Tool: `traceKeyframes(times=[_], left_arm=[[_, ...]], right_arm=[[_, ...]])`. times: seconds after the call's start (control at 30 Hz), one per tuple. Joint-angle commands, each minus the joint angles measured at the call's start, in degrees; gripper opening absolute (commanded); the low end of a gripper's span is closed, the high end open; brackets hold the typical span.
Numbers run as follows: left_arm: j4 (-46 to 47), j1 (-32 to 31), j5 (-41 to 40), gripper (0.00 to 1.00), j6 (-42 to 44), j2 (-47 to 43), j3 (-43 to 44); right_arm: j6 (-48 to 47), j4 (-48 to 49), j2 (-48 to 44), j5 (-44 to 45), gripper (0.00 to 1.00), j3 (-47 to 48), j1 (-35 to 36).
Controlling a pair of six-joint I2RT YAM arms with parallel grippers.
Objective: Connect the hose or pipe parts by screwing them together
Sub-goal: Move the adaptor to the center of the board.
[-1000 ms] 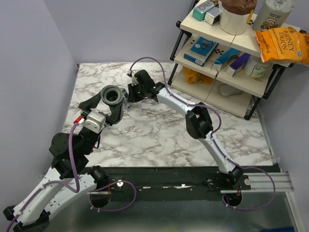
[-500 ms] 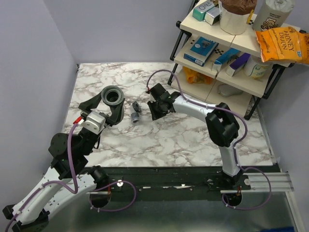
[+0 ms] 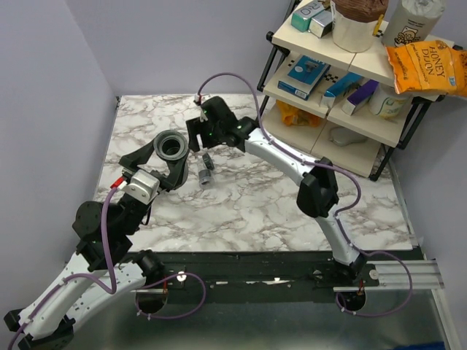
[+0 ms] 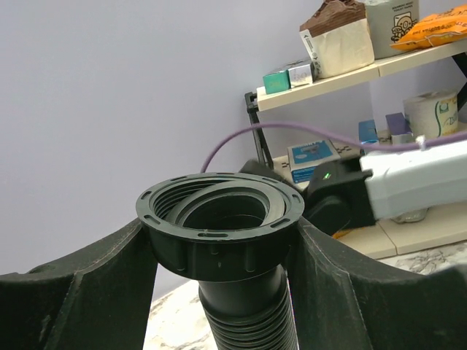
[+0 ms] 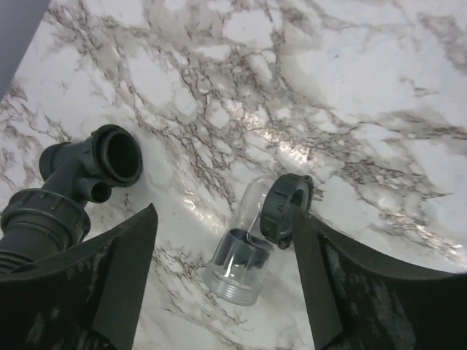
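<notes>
My left gripper [image 3: 170,151] [image 4: 220,244] is shut on the hose's threaded collar nut [image 4: 219,219] [image 3: 170,144], which it holds mouth-up with the black ribbed hose [image 4: 248,321] hanging below. My right gripper [image 3: 195,141] [image 5: 222,219] hovers open over the marble table. Beneath it lies a clear end piece [image 5: 244,259] [image 3: 206,173] with a grey threaded end and a loose black collar nut [image 5: 286,210], on its side and not held. The black Y-shaped fitting [image 5: 98,164] rests to its left, joined to a collar nut and ribbed hose [image 5: 36,222].
A shelf rack [image 3: 350,80] with boxes, a tub and an orange bag stands at the back right. Purple walls close the left and back sides. A purple cable [image 3: 233,79] loops above the right wrist. The table's near edge [image 3: 277,254] borders a black rail.
The right gripper swung right, then back left toward the held collar nut, and its jaws opened wide. The clear end piece now lies on the table. The left gripper has not moved.
</notes>
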Motion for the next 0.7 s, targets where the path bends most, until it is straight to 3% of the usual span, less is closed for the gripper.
traceKeyframes(times=[0.0, 0.13, 0.3, 0.67], left_arm=[[0.43, -0.36, 1.44, 0.0, 0.41, -1.3, 1.66], [0.52, -0.36, 1.88, 0.0, 0.06, -1.65, 1.49], [0.87, -0.36, 2.05, 0.0, -0.38, -1.91, 1.49], [2.62, -0.36, 3.11, 0.0, -1.44, -1.74, 0.87]], right_arm=[[0.02, -6.84, 7.19, -0.66, 0.85, 1.71, 3.26], [-0.86, -8.42, 8.96, 0.75, 0.99, 1.63, 3.98], [-2.7, -8.86, 9.23, 4.61, 1.0, -1.0, 5.38], [-5.52, -5.7, -4.73, 12.78, 0.85, -23.93, 5.82]])
